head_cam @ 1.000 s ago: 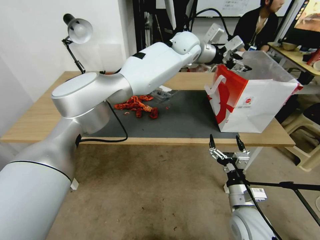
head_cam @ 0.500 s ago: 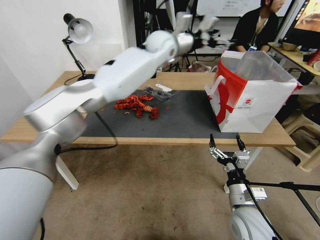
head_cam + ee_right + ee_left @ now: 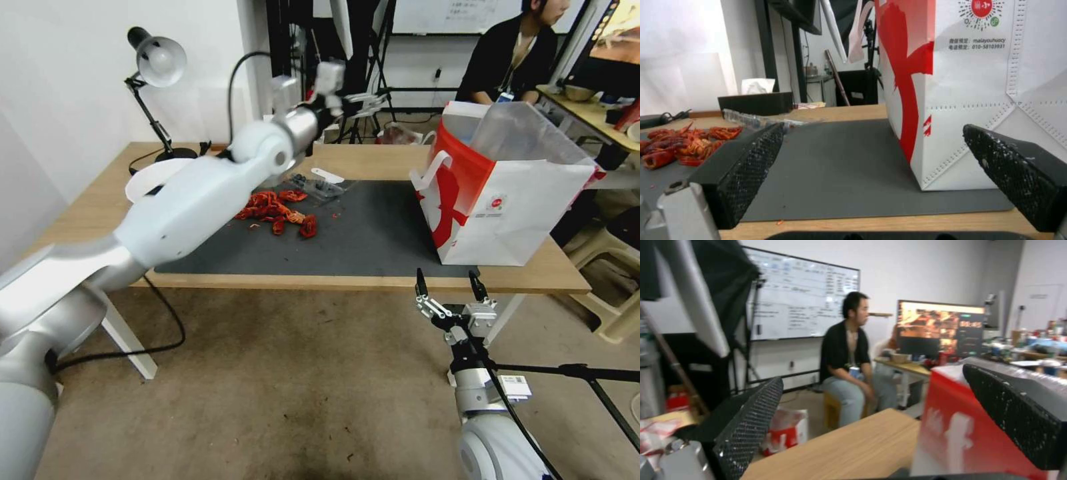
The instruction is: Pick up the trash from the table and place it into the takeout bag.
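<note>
The left gripper (image 3: 357, 101) is hanging high above the far side of the surface (image 3: 373, 163), its fingers spread apart and carrying nothing. The right gripper (image 3: 448, 287) is waiting low by the near edge, fingers apart too. The takeout bag (image 3: 513, 207) is standing upright on the grey mat (image 3: 373, 233), while red food scraps (image 3: 273, 212) are lying well apart from it.

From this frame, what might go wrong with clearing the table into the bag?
1. The red food scraps lie loose and scattered on the mat, so a pinch may leave bits behind.
2. The clear plastic wrapper is flat and could slip from the left gripper, whose jaws are open.
3. The bag stands unheld and could tip if bumped.
</note>
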